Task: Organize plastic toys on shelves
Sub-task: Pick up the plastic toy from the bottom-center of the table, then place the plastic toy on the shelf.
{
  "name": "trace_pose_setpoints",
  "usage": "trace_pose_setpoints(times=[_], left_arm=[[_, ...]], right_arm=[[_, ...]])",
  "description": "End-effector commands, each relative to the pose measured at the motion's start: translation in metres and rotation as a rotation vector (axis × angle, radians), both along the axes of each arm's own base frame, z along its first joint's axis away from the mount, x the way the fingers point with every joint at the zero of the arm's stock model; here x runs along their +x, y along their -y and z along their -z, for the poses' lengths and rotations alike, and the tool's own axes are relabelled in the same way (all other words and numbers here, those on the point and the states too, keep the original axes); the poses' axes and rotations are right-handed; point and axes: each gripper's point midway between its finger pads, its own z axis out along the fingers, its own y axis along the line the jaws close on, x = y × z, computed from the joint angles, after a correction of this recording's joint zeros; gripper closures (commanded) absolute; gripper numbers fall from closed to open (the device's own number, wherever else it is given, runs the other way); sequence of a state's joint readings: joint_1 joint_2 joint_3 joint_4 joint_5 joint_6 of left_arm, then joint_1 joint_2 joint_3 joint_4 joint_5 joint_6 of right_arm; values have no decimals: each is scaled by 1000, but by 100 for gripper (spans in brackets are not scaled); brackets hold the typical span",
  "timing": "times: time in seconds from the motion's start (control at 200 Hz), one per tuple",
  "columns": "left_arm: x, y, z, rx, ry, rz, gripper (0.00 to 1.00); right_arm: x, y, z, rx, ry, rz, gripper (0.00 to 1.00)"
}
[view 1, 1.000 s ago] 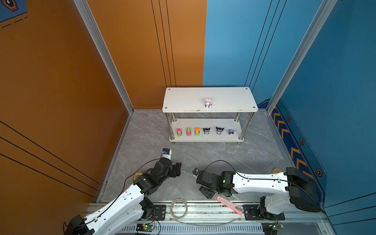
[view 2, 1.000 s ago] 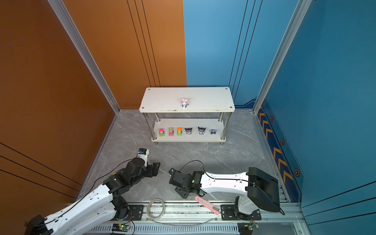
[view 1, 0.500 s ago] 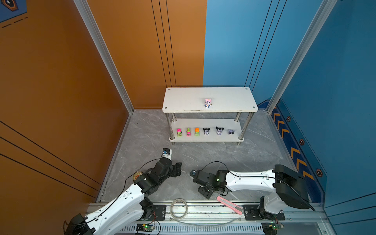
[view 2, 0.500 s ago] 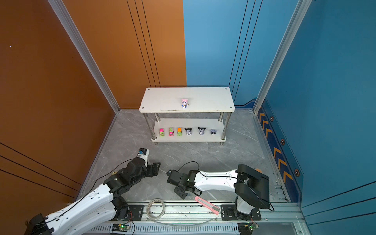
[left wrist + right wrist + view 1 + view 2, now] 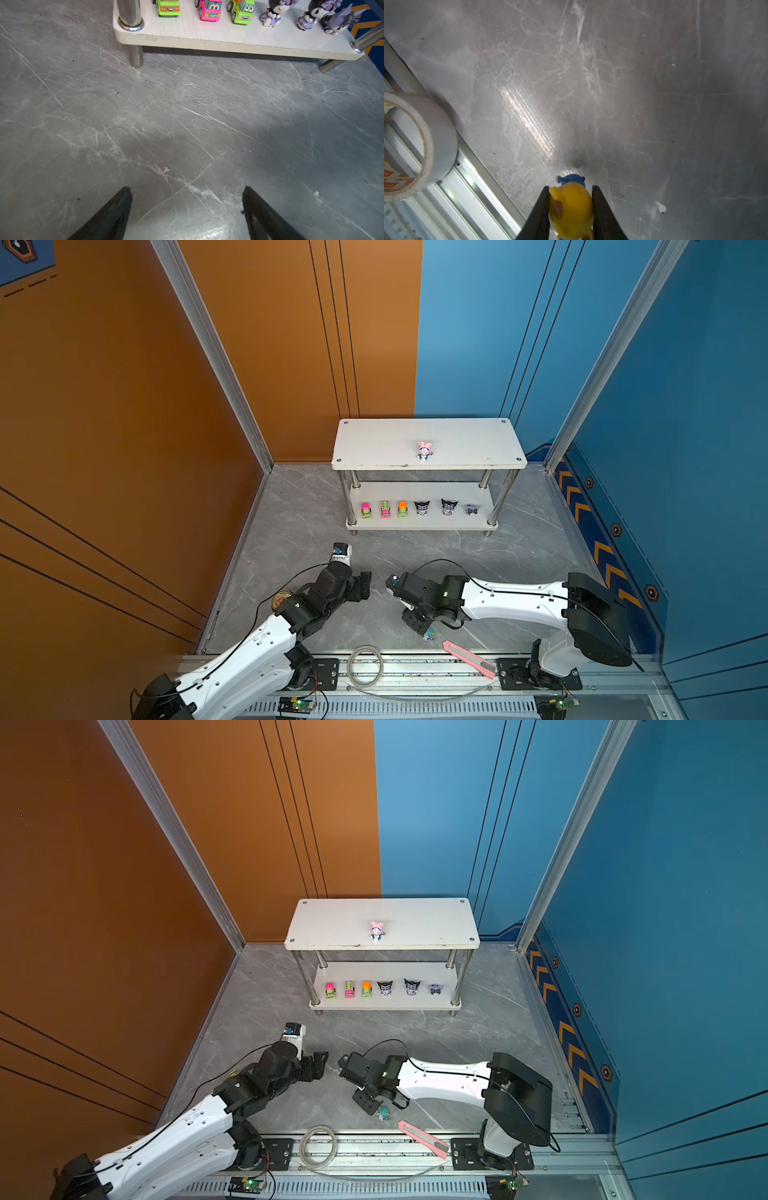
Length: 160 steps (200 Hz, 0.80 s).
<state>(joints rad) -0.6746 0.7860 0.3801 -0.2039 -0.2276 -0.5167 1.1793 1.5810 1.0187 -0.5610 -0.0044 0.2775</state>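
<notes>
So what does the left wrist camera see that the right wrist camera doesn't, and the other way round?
Only the left wrist view: the shelves' lower board carrying three neon trucks and three dark pointy-eared figurines, plus the left gripper standing open and holding nothing.
Only the right wrist view: a yellow-hatted figurine pinched in the right gripper, a roll of tape and a metal rail.
Both: the grey marble floor and a pair of black fingertips.
</notes>
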Motion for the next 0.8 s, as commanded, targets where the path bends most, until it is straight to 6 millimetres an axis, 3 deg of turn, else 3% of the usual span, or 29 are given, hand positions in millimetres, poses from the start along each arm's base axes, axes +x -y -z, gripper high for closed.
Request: trace_pose_setpoints(times=[0.0,0.09,0.28,0.421,0.601,0.796], left_arm=[[8,5,-14,-16,41,14,15],[9,7,-15,-20,45,19,15],[12,11,-15,-15,43,29,15],[18,16,-14,-13,35,33,15],[25,22,-11,-8,25,40,15],[32,29,-11,-3,20,48,15]], right_arm=[[14,14,-53,18,30,6,80],[31,32,-97,29,87,34,79],[75,71,-219,109,320,108,75],[97,86,-296,159,458,143,74],[122,92,-356,239,547,188,74],[157,101,-376,244,578,243,72]])
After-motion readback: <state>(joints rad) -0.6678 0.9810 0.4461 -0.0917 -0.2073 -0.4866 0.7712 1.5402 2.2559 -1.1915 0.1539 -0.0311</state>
